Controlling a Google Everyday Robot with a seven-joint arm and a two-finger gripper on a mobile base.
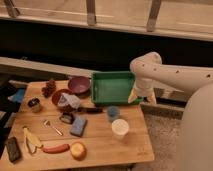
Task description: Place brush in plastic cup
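Green tray (96, 88), purple bowl (79, 84), red bowl (56, 96), pinecone (49, 88), banana (31, 140), blue sponge (78, 125), fork (52, 127), black block (12, 149) on wooden desk (107, 146)

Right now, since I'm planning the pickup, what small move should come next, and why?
Probably shift the gripper left, toward the brush. It hangs open and empty at the right edge of the green tray; the brush lies flat, left of the blue cup.

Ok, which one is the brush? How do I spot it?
Find the green tray at the back of the table, where the open gripper hangs by its right edge. Just in front lies the brush, left of the blue cup. It is long, thin and black, unlike the silver fork.
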